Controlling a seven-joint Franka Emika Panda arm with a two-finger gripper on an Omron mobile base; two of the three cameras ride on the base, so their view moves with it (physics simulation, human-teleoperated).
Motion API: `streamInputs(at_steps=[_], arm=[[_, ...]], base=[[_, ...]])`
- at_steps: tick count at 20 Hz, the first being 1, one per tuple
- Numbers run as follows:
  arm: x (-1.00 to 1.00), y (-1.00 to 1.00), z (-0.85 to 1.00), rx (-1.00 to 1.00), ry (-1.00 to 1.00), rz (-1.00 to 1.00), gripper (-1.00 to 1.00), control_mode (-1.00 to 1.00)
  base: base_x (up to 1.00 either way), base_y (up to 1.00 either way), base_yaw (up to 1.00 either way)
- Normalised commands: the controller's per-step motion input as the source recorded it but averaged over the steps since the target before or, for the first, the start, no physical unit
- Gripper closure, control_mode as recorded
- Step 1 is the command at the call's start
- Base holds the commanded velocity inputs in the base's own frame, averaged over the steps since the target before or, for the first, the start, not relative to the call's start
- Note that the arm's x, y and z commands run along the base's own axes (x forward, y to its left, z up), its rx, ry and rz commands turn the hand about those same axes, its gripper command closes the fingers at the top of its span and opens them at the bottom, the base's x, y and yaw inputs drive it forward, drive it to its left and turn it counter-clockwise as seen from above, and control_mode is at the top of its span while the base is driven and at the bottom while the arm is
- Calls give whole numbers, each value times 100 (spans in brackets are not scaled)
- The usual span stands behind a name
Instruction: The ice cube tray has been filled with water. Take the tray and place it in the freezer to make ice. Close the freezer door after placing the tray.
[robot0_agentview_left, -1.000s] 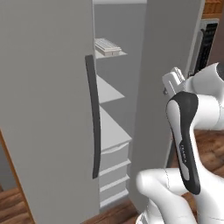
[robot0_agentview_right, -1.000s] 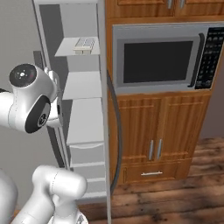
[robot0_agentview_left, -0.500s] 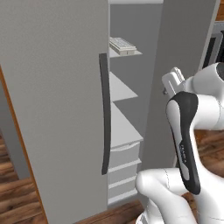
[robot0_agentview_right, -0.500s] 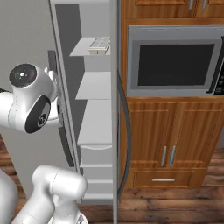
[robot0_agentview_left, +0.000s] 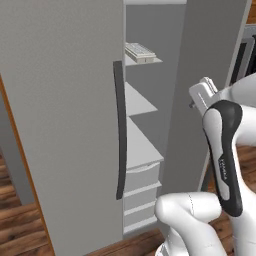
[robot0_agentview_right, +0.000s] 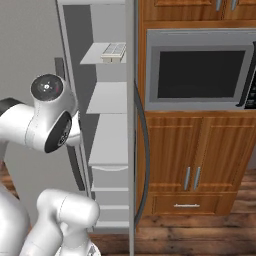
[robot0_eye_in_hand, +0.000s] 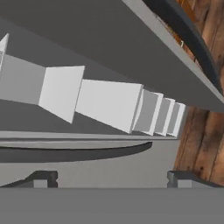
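Since the earlier frames both base views have shifted, the fridge drawing nearer and sliding sideways, so the camera has moved; the arm's pose against the views has changed too. The ice cube tray (robot0_agentview_left: 139, 51) lies on the upper shelf (robot0_agentview_right: 97, 56) inside the freezer (robot0_agentview_left: 150, 125); the freezer door (robot0_agentview_left: 65, 120) stands open, its dark handle (robot0_agentview_left: 119, 130) facing the cabinets. The claw (robot0_eye_in_hand: 111, 178) is released, jaws wide apart, grasping nothing, in front of the open freezer.
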Motion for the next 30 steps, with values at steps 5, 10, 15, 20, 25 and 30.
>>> streamInputs(at_steps=[5, 10, 15, 20, 25, 30], arm=[[0, -34, 0, 0, 0, 3, -100, -100], [0, -69, -1, 2, -7, 0, -100, -100], [0, -70, -5, 3, -10, 0, -100, -100], [0, -58, -10, 3, -11, 0, -100, -100], [0, -48, -10, 3, -8, 0, -100, -100], [14, -24, -6, 2, -2, 0, -100, -100]], base=[[0, 0, 0], [0, 0, 0], [0, 0, 0], [0, 0, 0], [0, 0, 0], [0, 0, 0]])
